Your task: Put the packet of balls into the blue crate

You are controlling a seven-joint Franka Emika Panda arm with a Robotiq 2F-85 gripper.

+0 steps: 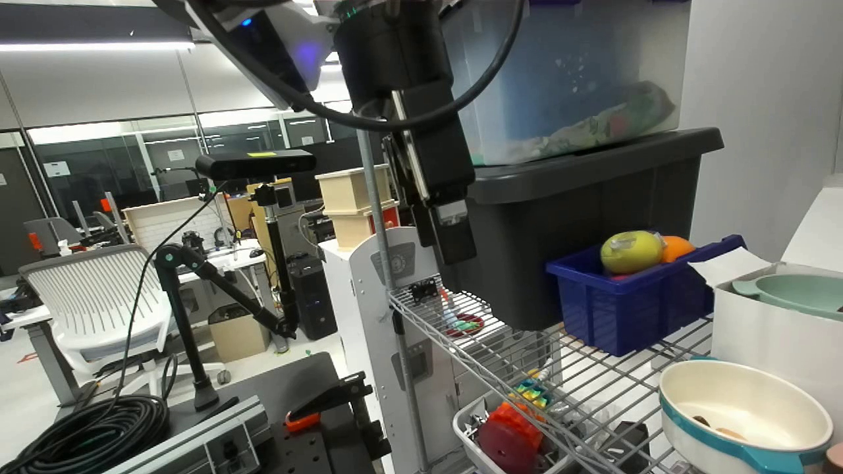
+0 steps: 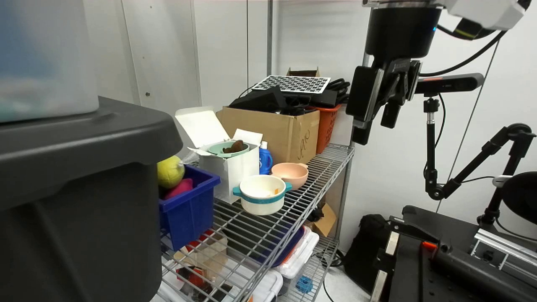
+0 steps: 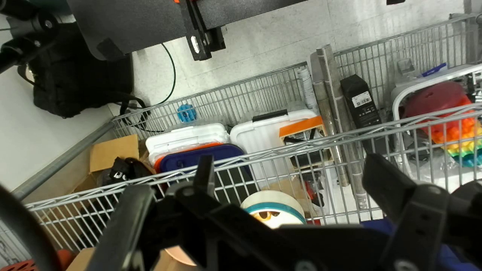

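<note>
The blue crate (image 1: 619,316) stands on the wire shelf beside the black tote; it also shows in an exterior view (image 2: 191,218). The packet of balls lies in the crate: a yellow-green ball (image 1: 631,253) and an orange ball (image 1: 676,248) rise above its rim. In an exterior view the yellow-green ball (image 2: 170,171) sits above a pink-red item (image 2: 179,188); the tote hides the rest. My gripper (image 3: 292,171) is open and empty, pointing down, apart from the crate. In the wrist view only blue slivers of the crate (image 3: 453,258) show behind the gripper; the balls are hidden there.
The large black tote (image 1: 579,210) with a clear bin on top stands against the crate. A white box (image 1: 764,349), a teal-rimmed bowl (image 1: 744,408) and a pink bowl (image 2: 290,174) stand on the wire shelf. A cardboard box (image 2: 272,130) is farther along. A camera stand (image 1: 276,257) rises by the dark table.
</note>
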